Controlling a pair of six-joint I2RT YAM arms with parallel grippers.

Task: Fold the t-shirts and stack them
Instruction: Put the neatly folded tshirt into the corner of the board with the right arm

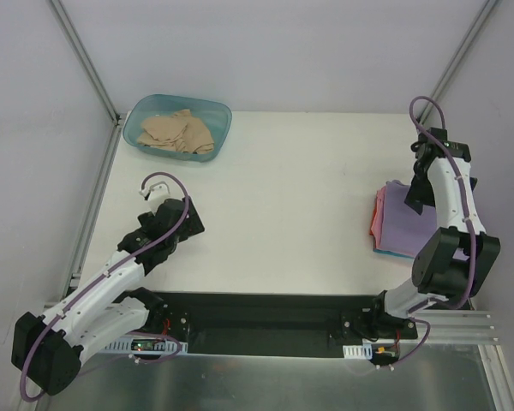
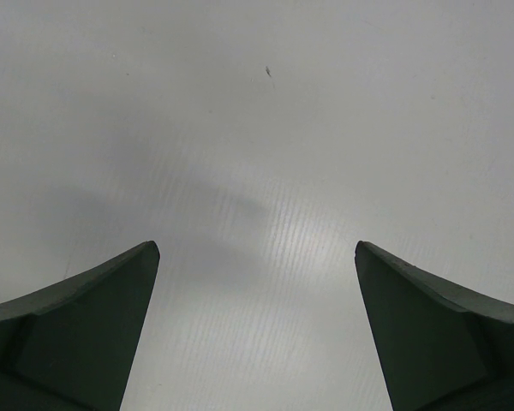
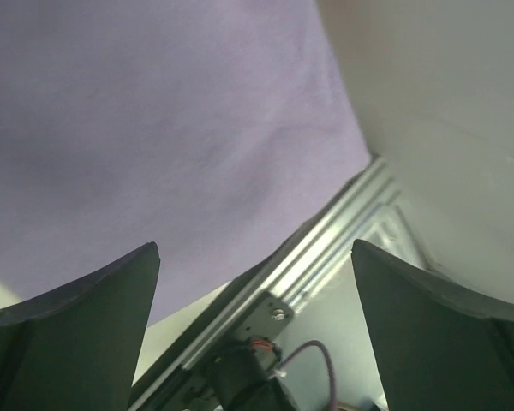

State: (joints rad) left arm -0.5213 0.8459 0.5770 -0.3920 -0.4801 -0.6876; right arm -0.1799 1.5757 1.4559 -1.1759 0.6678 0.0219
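Folded shirts, lavender t-shirt [image 1: 401, 224] over pink and blue t-shirts [image 1: 379, 218], lie stacked at the right edge beneath the spread right gripper [image 1: 418, 181], while the limp, light tan t-shirt [image 1: 178, 133] (crumpled in the far-left teal tub [image 1: 219, 116]) wants pinching by a raised fold; left gripper [image 1: 157, 186] spread too.

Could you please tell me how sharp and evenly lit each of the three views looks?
Top external: sharp, evenly lit, with soft shadows under the arms on the table. Left wrist: a bright glare patch and a soft grey shadow on the tabletop. Right wrist: the lavender t-shirt looks soft and close; the jaws are dark.
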